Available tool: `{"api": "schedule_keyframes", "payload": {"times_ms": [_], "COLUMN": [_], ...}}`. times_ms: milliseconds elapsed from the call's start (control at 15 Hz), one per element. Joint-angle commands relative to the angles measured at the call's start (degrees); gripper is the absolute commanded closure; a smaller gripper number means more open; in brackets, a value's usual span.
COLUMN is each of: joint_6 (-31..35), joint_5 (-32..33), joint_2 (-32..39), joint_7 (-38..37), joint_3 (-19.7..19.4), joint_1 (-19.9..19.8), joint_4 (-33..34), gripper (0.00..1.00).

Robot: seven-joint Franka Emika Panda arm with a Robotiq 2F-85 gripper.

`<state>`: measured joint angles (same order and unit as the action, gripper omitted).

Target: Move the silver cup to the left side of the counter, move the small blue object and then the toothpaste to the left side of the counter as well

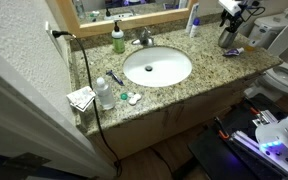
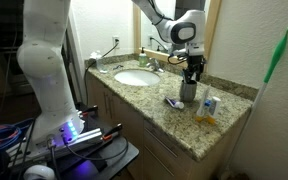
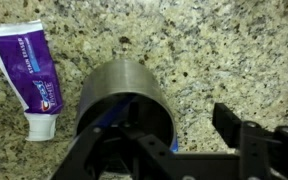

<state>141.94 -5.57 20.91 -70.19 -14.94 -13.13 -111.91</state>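
my tool (image 2: 191,73) spread over the cup (image 3: 124,95), mid frame, not pinching yet | cup stands on counter (image 3: 224,45) near toothpaste (image 3: 29,75) | risk: I squeeze off-centre, cup tips and rolls

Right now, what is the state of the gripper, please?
Gripper: down at the silver cup; it is open, not yet gripping the cup.
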Motion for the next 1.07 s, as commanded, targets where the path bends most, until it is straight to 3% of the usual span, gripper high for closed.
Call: {"api": "schedule_keyframes", "payload": {"times_ms": [0, 267, 467, 800, 1000], "joint_6": [0.85, -0.29, -3.89, -9.93, -17.49], "joint_5": [-1.19, -0.84, -0.69, 0.35, -0.02], "joint_2": [0.77, 0.81, 0.18, -2.21, -8.42], "joint_7": [0.32, 0.40, 0.88, 1.17, 5.69], "joint_3": [-0.95, -1.28, -1.10, -0.84, 0.90], "joint_1": [0.30, 0.46, 0.54, 1.39, 2.30], "joint_4": [0.10, 0.08, 0.71, 3.91, 5.65], "gripper": [0.54, 0.83, 1.00, 0.99, 0.98]}}
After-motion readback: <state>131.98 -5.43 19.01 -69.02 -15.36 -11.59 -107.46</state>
